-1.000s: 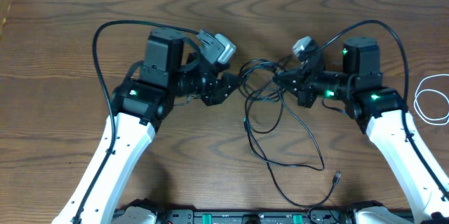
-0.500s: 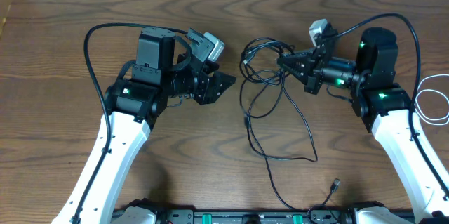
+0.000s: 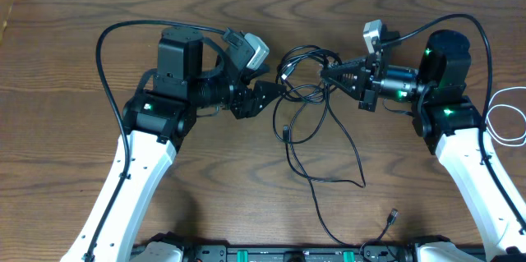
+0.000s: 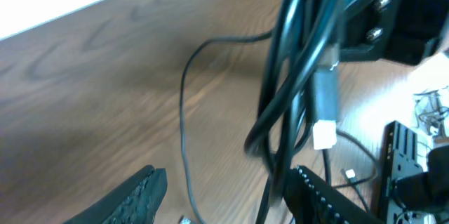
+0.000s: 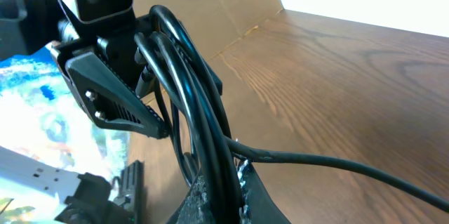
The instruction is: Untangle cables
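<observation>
Center frame: black cable (image 3: 302,91) pinched in right end effector (image 3: 326,74); left end effector (image 3: 271,98) spread just beside it. Arms angled inward.

Brown wood-grain table (image 3: 57,65).

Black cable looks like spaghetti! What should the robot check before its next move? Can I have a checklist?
1. Right pincer shut on the black cable: ok.
2. Left pincer open: ok.
3. Strand between the left pincer's fingers: cannot tell.
4. Black cable free of loops: not ok, bunched between the pincers.
5. White cable apart from the bunch: ok.
</observation>
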You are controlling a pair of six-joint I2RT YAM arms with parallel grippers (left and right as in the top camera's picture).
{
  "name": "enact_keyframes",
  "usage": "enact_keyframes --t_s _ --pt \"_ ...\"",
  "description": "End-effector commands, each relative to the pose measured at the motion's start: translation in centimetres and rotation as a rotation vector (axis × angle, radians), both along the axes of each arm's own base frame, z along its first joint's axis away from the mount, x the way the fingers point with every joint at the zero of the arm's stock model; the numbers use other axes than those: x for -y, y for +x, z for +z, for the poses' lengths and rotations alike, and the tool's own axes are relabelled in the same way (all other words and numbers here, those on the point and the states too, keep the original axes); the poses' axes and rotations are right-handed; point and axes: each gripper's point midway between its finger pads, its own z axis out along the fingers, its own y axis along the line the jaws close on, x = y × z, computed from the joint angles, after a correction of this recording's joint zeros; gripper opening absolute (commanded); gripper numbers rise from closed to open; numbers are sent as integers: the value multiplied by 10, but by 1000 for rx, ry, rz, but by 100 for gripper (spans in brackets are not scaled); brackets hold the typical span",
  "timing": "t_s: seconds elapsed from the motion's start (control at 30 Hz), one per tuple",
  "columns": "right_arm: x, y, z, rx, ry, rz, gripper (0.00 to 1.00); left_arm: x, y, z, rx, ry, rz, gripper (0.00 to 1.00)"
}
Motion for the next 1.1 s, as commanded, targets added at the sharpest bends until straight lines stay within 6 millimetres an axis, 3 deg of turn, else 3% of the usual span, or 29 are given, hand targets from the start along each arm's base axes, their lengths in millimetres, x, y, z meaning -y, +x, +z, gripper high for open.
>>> enact_keyframes --t_s 0.0,0.17,0.2,0.27,0.37,0.7,0.77,0.9,1.07 --pt "-2 -9 7 -13 25 48 1 7 -10 24 54 -60 -74 59" --pt "-5 -18 12 9 42 102 1 7 -10 24 54 -61 -75 57" --pt "-8 -21 14 20 48 123 1 8 -10 24 54 -61 -76 52" --pt "-13 -26 17 40 53 151 1 8 -11 24 54 -65 -82 30" --pt "-18 -29 17 41 52 164 1 8 -11 24 54 -65 -82 8" --pt "-12 -22 15 33 46 126 2 6 -8 22 40 -57 -56 8" --pt "-5 -18 13 14 44 104 3 -1 4 16 6 -30 36 8" --pt "14 -1 -6 -105 10 -20 1 -35 36 -2 -103 33 344 8" --pt "36 10 -24 -215 -17 -129 1 -56 43 -13 -184 49 479 7"
